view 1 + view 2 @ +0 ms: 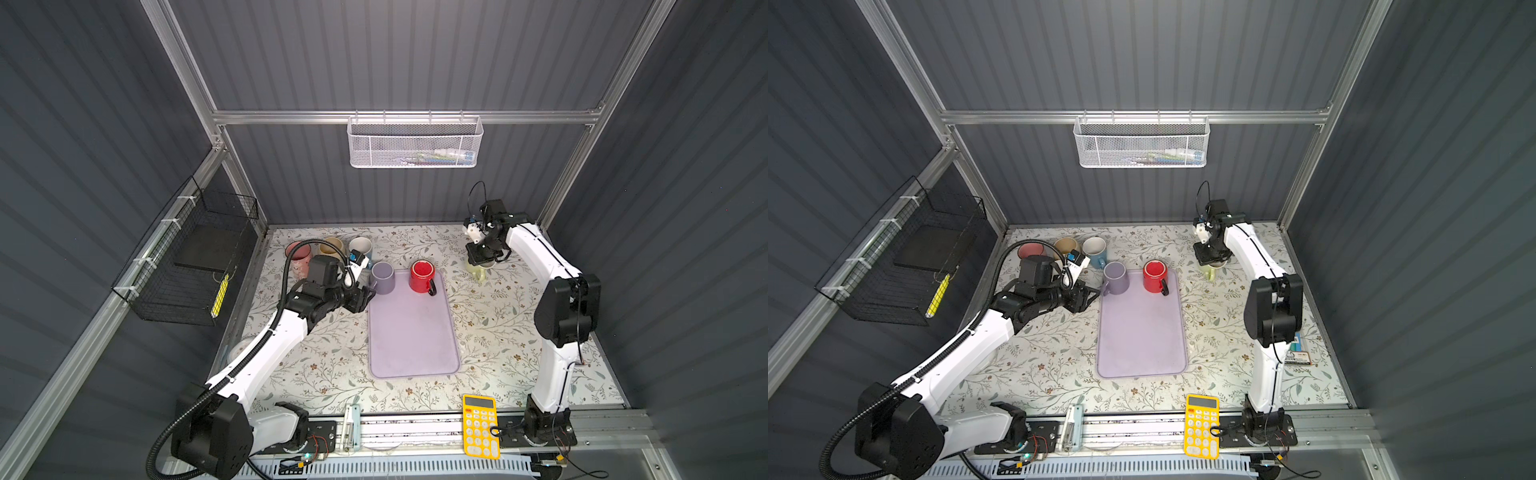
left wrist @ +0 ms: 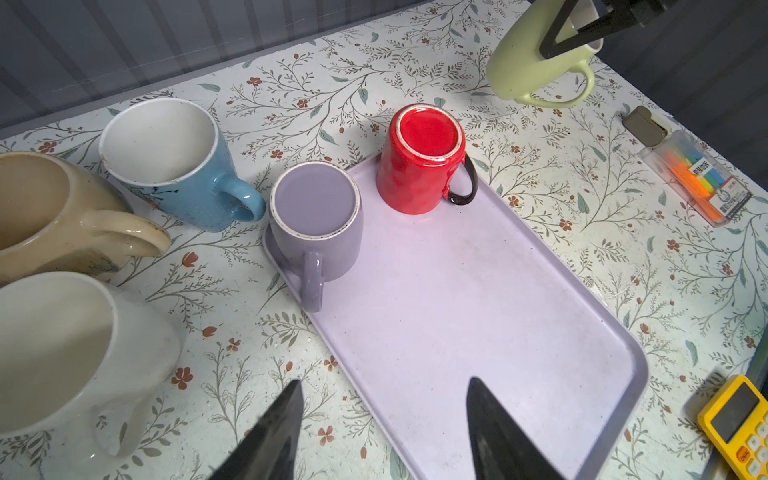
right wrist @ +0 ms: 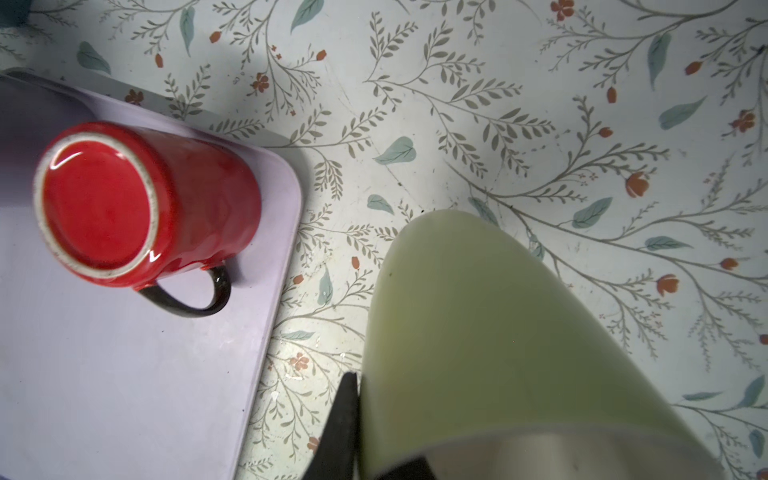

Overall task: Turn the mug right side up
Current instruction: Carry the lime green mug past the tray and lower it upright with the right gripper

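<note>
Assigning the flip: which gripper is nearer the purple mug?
Left. The left gripper, open, is beside the purple mug, by its handle; the right gripper, shut on the green mug, is off the tray, past the red mug.

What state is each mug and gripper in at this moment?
green mug: tilted, mouth up, gripped at the rim.
red mug: upside down on the tray.
purple mug: upside down on the tray.
blue mug: upright on the table.
beige mug: upright on the table.
white mug: upright on the table.
left gripper: open, empty.
right gripper: shut on green mug.
</note>
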You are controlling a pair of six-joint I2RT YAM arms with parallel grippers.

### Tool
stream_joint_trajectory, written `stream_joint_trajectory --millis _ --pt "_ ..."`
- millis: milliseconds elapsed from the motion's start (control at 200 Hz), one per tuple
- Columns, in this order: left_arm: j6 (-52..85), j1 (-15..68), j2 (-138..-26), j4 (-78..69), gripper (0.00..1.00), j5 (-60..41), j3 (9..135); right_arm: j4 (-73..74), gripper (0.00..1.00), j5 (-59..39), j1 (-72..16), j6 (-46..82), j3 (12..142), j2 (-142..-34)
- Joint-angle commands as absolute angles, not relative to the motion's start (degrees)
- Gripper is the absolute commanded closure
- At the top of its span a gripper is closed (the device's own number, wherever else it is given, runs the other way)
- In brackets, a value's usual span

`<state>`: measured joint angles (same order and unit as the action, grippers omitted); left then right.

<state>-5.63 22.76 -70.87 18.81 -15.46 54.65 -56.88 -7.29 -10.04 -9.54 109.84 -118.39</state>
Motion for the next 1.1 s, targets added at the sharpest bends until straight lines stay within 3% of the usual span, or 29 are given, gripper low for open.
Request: stream_joint_trajectory --millis 0,375,1091 --pt "-6.2 22.3 -70.6 18.2 0.38 -16.4 54.3 -58.2 1.00 -6.1 -9.5 -11.3 114.8 -120.3" --pt "-6.2 22.3 -70.3 18.0 0.38 -16.5 54.1 -61.6 1.00 -6.2 -8.2 -12.3 126.7 -129.7" --pt "-6.3 22.3 -70.4 18.2 0.38 -16.2 54.2 -62.8 0.94 -6.9 -7.2 -13.3 134.0 -136.3"
